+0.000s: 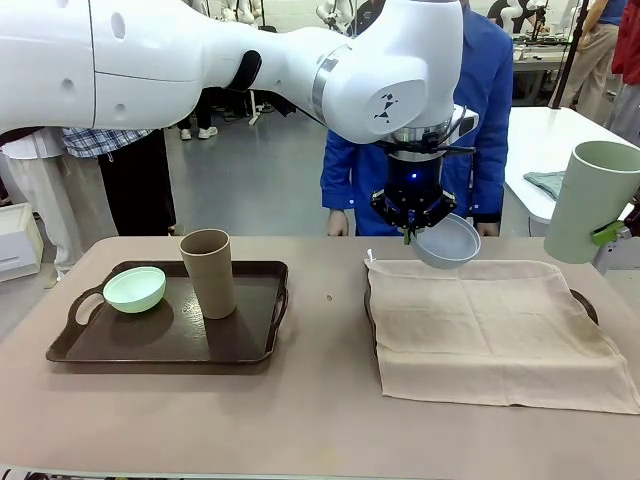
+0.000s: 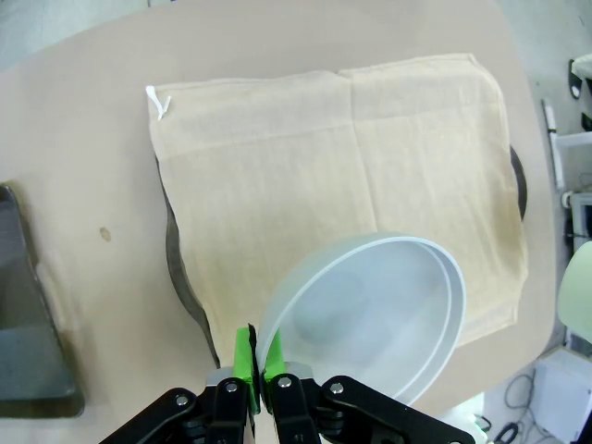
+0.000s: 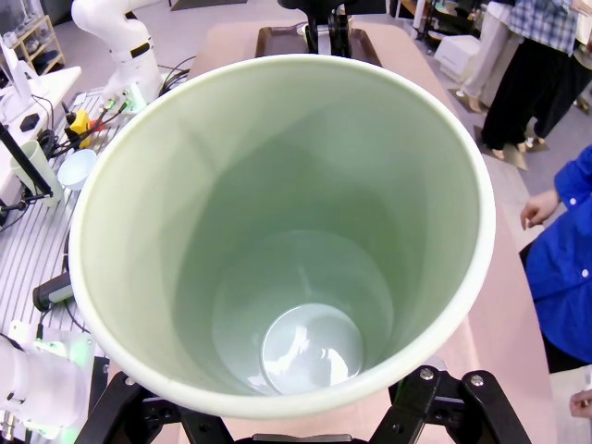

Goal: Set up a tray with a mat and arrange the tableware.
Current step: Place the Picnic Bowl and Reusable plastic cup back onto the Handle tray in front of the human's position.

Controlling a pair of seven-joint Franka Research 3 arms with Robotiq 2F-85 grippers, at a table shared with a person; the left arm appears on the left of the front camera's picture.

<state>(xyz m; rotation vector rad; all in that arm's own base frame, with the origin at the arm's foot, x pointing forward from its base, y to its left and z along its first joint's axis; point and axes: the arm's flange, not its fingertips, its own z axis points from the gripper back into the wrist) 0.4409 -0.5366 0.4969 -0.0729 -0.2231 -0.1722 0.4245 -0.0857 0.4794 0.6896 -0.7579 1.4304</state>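
Table (image 1: 300,400): left claw (image 1: 410,232) pinches white bowl (image 1: 447,242) over mat (image 1: 490,320) far edge; right claw (image 1: 604,236) clasps green cup (image 1: 590,200).

This is a robotics lab or test hall, not a home. In the front view a large white jointed robot arm (image 1: 300,60) reaches in from ten o'clock over a beige round-cornered worktable (image 1: 300,400). Beyond it, toward twelve o'clock, lies a bare grey polished floor (image 1: 250,170). A person in a plaid shirt and dark trousers (image 1: 120,170) stands at nine o'clock, and a second, white-topped table (image 1: 560,140) stands at two o'clock. In the right wrist view, a ribbed silver metal bench (image 3: 23,250) at nine o'clock carries cables and small tools. In the left wrist view, loose black cables (image 2: 515,428) lie on the floor at five o'clock.
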